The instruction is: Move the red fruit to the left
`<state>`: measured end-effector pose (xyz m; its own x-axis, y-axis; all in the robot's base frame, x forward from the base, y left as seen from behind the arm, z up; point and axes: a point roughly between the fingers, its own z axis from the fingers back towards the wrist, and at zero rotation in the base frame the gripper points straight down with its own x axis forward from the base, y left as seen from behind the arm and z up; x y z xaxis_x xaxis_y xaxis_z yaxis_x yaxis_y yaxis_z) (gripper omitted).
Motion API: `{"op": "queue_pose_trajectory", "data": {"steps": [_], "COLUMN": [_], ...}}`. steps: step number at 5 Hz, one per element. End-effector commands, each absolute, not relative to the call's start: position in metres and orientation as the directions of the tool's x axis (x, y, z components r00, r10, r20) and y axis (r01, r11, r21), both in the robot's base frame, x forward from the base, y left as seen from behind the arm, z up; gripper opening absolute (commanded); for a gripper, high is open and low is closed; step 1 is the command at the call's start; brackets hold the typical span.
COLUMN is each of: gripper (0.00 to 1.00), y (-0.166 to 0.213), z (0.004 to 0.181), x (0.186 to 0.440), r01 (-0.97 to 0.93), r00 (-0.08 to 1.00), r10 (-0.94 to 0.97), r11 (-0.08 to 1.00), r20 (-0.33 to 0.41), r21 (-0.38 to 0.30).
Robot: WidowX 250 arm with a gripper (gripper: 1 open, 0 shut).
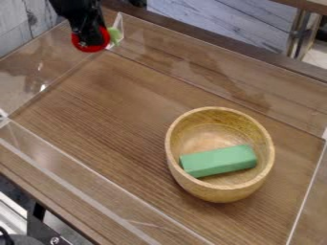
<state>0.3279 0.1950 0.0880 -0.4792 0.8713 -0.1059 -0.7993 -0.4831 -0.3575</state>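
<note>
The fingers point(84, 32) are seen clamped on the red fruit point(90, 41), which is held just below them near the desk's point(115, 124) far left corner. The fruit is judged light, rigid and smooth; a grip across its round middle is advised.

Red fruit point(90, 41) in pincer point(86, 33) (upper left)

A small, round, bright red fruit point(88, 41) with a green leafy piece on its right side is held up at the far left, well apart from the wooden bowl point(192, 126), its top hidden.
</note>
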Motion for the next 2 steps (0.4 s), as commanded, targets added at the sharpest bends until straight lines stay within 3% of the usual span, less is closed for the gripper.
{"op": "queue_pose_trajectory", "data": {"steps": [1, 2], "gripper": [0.00, 0.00], "y": [0.1994, 0.1993], "z": [0.1046, 0.0988], "x": [0.3394, 0.3425], "r01": [-0.771, -0.765], "r00": [-0.479, -0.487], "r10": [0.872, 0.868], "r11": [-0.471, -0.478], "r20": [-0.096, -0.098], "r21": [-0.429, -0.433]}}
